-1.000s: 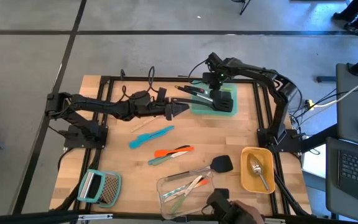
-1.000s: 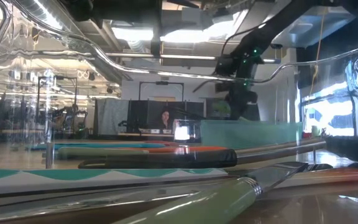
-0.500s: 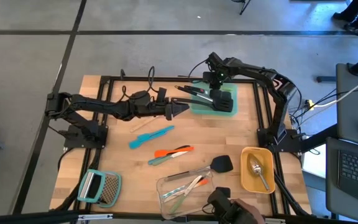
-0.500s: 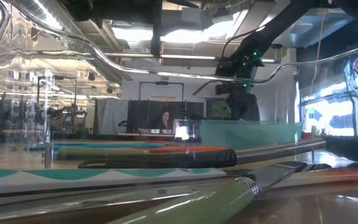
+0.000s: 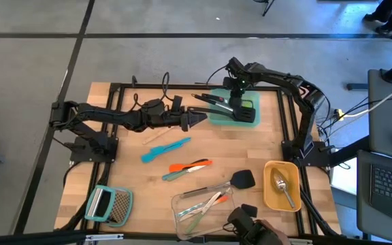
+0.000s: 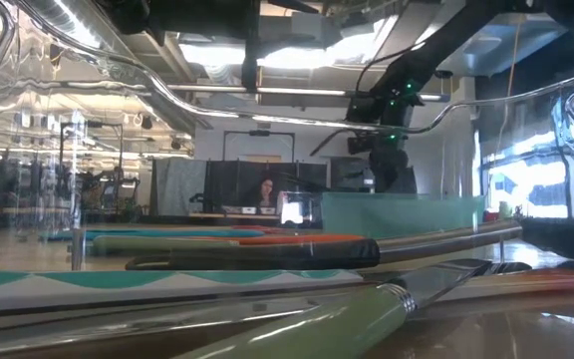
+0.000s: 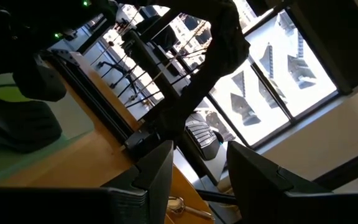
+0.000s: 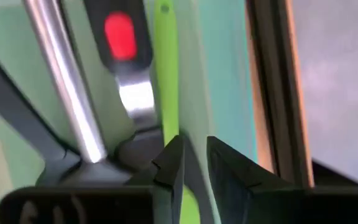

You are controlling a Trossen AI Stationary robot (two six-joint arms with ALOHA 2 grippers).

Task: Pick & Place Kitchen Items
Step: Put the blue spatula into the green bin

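Note:
My right gripper (image 5: 235, 94) reaches down into the teal container (image 5: 256, 120) at the table's far right, which holds black spatulas with steel handles (image 5: 213, 102) and a green tool (image 8: 165, 74). In the right wrist view its fingers (image 8: 193, 146) stand a narrow gap apart over the green tool, beside a steel handle (image 8: 61, 81). My left gripper (image 5: 201, 119) hovers open at mid-table, pointing toward the container, with nothing between its fingers (image 7: 201, 155). On the table lie a teal tool (image 5: 165, 150), an orange tool (image 5: 190, 165) and a black spatula (image 5: 241, 179). My right gripper comes from above at the green tool's slim handle (image 8: 188, 202), which lies in the teal container and runs under one fingertip (image 8: 171, 158) into the gap. Teal shows between the handle and the other finger; I cannot tell whether either finger touches it.
A clear container (image 5: 203, 204) with slim tools and a yellow container (image 5: 269, 194) holding a silver spoon (image 5: 282, 187) sit near the near edge. A grater with a teal handle (image 5: 109, 204) lies near-left. A black frame (image 5: 288, 122) bounds the table. A dark shape (image 5: 250, 224) sits at the near edge.
My right gripper has shifted a little over the teal container.

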